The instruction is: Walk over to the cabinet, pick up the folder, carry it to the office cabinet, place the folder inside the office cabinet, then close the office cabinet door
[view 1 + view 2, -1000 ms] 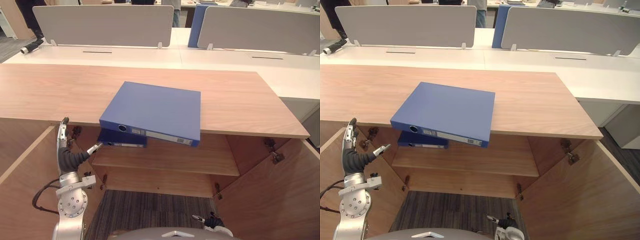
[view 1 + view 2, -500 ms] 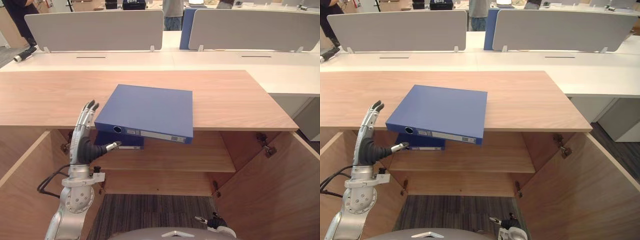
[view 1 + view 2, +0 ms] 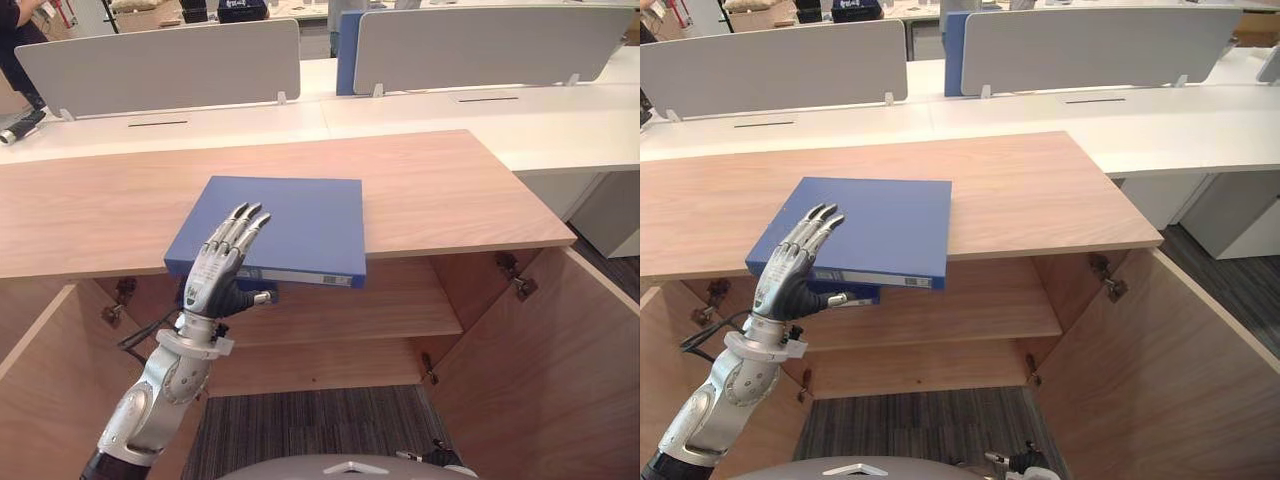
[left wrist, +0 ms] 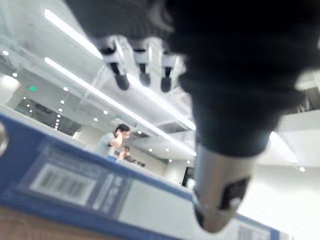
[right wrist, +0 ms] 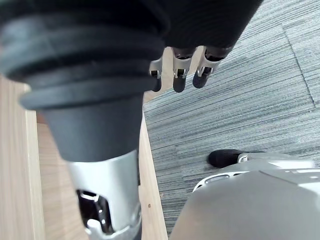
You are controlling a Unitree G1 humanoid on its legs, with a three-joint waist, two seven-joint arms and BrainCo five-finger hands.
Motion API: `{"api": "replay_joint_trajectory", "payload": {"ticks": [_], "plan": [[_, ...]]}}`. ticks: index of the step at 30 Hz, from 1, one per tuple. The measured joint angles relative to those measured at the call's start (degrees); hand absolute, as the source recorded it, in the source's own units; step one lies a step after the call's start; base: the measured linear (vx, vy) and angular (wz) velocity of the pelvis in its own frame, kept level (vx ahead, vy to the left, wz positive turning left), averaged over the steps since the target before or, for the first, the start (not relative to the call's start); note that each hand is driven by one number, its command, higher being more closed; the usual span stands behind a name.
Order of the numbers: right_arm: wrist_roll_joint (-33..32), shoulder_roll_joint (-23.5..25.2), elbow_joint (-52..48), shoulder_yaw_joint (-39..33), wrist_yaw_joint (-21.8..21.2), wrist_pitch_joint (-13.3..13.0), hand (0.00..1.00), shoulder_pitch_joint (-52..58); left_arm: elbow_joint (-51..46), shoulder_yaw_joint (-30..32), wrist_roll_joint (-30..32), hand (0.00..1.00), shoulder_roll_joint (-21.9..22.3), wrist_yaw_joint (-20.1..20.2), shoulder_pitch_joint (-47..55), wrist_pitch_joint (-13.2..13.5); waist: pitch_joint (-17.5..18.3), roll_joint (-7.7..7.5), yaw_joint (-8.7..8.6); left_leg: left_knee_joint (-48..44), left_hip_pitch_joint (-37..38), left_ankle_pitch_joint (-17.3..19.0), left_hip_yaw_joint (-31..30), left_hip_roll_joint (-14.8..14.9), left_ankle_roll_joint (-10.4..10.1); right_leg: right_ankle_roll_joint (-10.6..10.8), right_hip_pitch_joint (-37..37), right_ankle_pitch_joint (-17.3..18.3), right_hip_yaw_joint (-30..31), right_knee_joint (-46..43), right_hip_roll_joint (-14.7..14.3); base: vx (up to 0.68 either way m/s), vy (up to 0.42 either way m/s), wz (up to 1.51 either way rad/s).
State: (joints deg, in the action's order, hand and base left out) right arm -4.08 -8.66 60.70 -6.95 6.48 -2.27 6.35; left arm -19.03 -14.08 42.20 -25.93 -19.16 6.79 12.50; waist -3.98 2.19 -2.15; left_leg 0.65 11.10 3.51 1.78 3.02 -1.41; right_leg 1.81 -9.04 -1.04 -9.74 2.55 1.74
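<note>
In the left eye view the folder (image 3: 290, 225) lies flat on the cabinet top (image 3: 450, 190), its spine overhanging the front edge toward the left end. My left hand (image 3: 215, 275) is raised just in front of that spine, fingers straight and slightly spread, holding nothing. I judge the pickup is the step in hand. I'd lay the fingers over the cover, bring the thumb under the overhang, and pinch firmly before lifting, so the folder doesn't slide off. In the right eye view the cabinet is open below, with a second folder (image 3: 855, 293) lying on the shelf (image 3: 990, 310) at its left end. In the left wrist view the labelled spine sits just past my fingers (image 4: 144, 65), and I can't tell whether they touch it. In the right wrist view my right hand (image 5: 178, 70) hangs low over the carpet (image 5: 240, 100), fingers loose and carrying nothing.
</note>
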Motion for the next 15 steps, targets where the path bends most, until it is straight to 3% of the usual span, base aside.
{"api": "replay_joint_trajectory", "payload": {"ticks": [11, 15], "plan": [[0.0, -0.1, 0.0, -0.1, 0.0, 0.2, 0.00, -0.4, 5.1, -3.3, 5.9, 0.00, -0.6, 1.1, -1.6, -0.3, -0.1, 0.06, -1.40, 0.4, 0.1, 0.2, 1.4, -0.1, -0.1, 0.0, -0.6, -1.2, 1.2, 2.0, -0.1, -0.02, 0.010, -0.06], [0.0, -0.1, 0.1, -0.1, 0.0, 0.3, 0.00, -0.4, 7.2, -4.1, 9.0, 0.00, -0.5, 0.6, -1.9, -1.6, -0.1, 0.08, -1.40, 0.4, 0.1, 0.2, 1.4, 0.0, -0.1, 0.0, -0.5, -1.2, 1.2, 2.0, -0.1, -0.02, 0.002, 0.00]]}}
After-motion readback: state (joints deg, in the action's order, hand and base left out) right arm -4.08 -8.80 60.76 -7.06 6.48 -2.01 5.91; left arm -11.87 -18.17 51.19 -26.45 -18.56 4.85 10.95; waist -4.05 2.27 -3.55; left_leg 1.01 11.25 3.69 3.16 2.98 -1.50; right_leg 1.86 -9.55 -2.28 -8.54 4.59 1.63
